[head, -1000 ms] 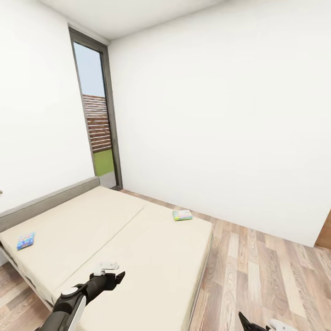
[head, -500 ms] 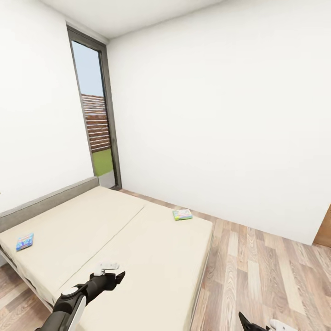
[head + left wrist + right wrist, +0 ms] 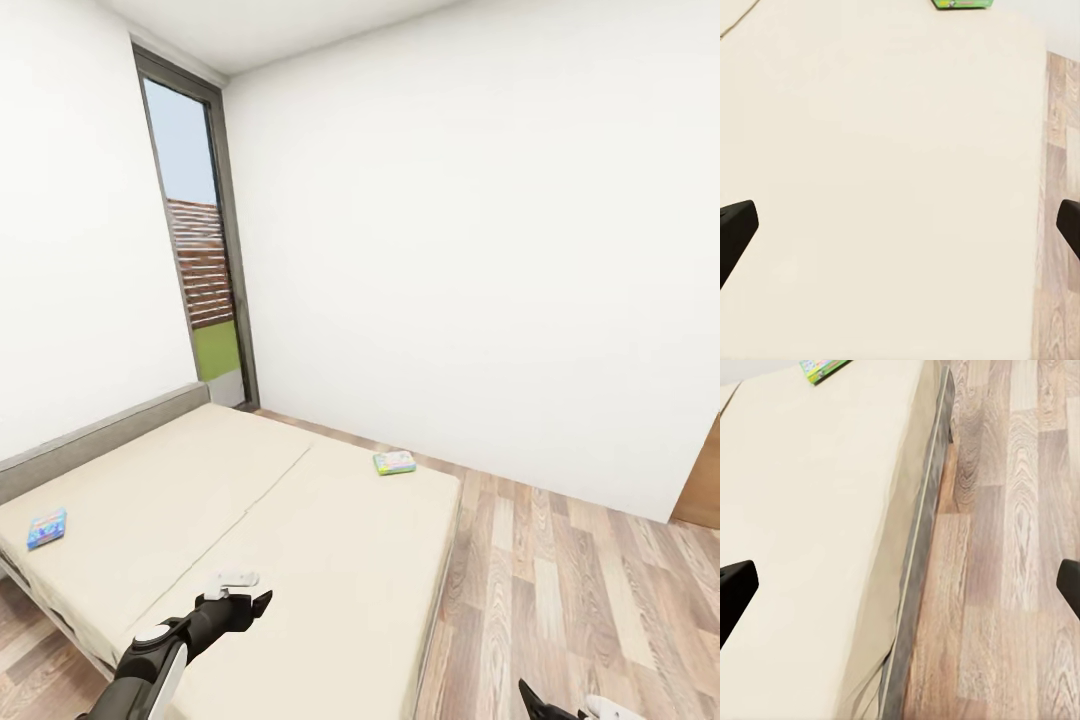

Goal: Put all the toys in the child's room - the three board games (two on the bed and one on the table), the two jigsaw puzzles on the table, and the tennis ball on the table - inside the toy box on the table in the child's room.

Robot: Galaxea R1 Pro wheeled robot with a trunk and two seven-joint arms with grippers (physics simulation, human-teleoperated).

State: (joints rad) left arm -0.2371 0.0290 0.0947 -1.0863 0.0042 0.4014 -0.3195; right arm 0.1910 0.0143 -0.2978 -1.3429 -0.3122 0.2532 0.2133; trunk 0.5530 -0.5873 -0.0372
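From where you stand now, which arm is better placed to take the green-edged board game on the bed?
Probably the left. The left gripper hangs open over the bed, in line with the green-edged board game. The right gripper, also open, sits at the bed's edge, over the floor.

A wide low bed with a plain beige mattress (image 3: 250,520) carries two thin flat board games: a green-edged box (image 3: 395,462) near its far corner, a blue one (image 3: 47,527) by the grey headboard.
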